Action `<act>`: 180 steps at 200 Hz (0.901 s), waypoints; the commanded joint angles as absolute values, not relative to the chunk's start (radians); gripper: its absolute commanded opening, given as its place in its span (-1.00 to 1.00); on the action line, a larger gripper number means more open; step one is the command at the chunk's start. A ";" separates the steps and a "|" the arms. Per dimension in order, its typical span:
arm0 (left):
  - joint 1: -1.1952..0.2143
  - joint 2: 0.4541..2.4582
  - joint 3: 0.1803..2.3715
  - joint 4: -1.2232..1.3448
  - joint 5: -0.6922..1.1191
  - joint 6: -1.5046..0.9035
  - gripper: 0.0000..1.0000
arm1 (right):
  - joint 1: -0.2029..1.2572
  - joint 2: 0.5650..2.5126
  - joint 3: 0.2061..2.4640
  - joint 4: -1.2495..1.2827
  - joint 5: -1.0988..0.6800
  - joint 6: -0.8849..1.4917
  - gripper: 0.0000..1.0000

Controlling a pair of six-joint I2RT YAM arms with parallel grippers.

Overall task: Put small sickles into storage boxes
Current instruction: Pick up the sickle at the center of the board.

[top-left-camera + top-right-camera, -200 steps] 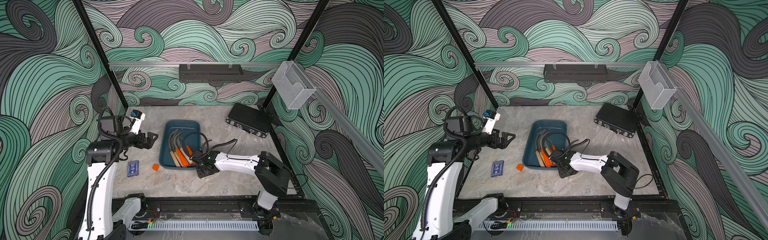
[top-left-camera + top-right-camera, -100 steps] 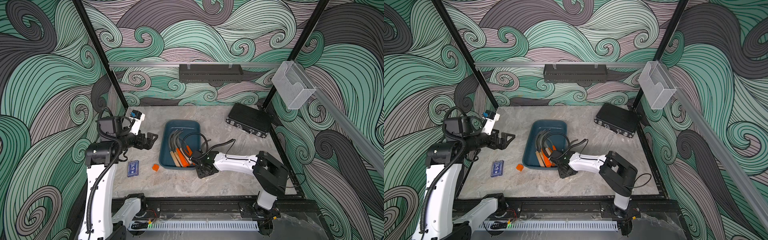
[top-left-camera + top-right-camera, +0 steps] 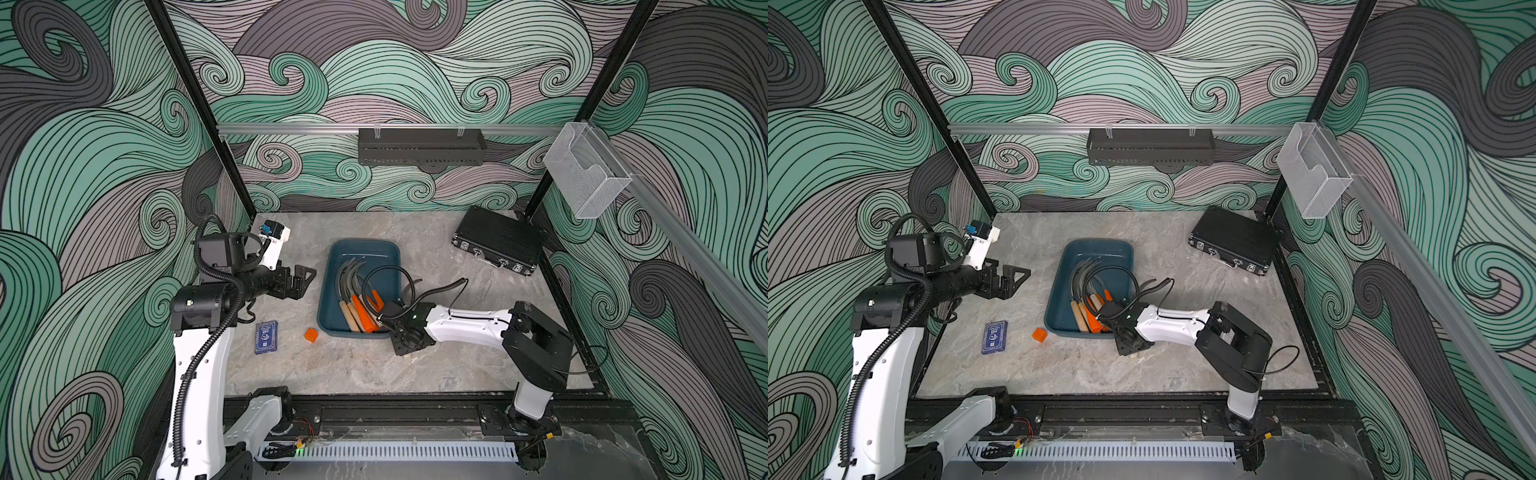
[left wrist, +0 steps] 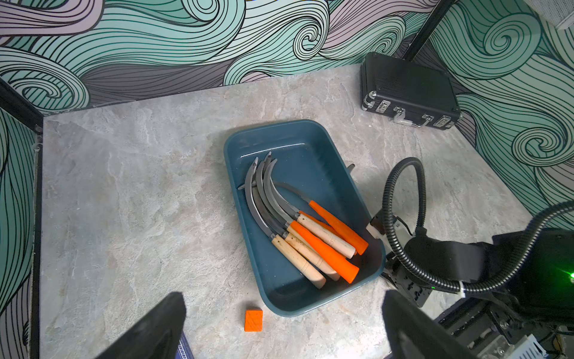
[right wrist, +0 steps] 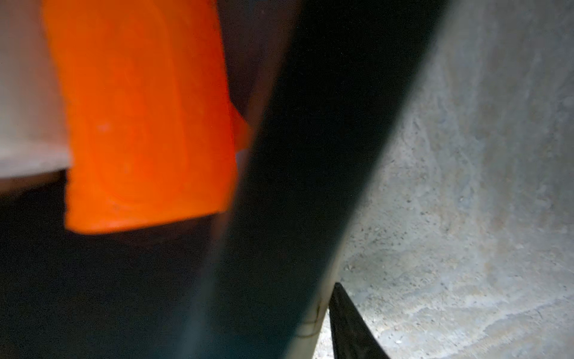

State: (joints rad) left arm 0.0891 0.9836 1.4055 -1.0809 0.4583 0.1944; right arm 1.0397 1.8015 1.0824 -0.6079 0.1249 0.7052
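Writing on the blue card box, near left, is too small to read. The right gripper meets the teal tray at its near right corner; its grip cannot be told. Inside, sickles lie lengthwise, orange and wooden handles near, curved grey blades pointing far. The left gripper hovers spread.

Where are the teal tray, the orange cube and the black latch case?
Teal tray (image 4: 306, 149): left wrist view, bare part of its floor.
Orange cube (image 3: 311, 335): in a top view, top face.
Black latch case (image 3: 1233, 239): in a top view, ribbed lid.
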 commanded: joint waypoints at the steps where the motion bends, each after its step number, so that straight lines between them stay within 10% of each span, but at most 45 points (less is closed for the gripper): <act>1: 0.086 0.972 1.428 -1.104 0.483 0.197 0.97 | 1.031 1.852 1.063 -0.629 0.107 0.738 -0.29; 121: 0.086 0.981 1.447 -1.105 0.491 0.192 0.97 | 0.975 1.759 0.970 -0.611 0.098 0.737 -0.99; 180: 0.086 0.984 1.454 -1.104 0.489 0.189 0.97 | 0.913 1.653 0.937 -0.631 0.091 0.700 -1.00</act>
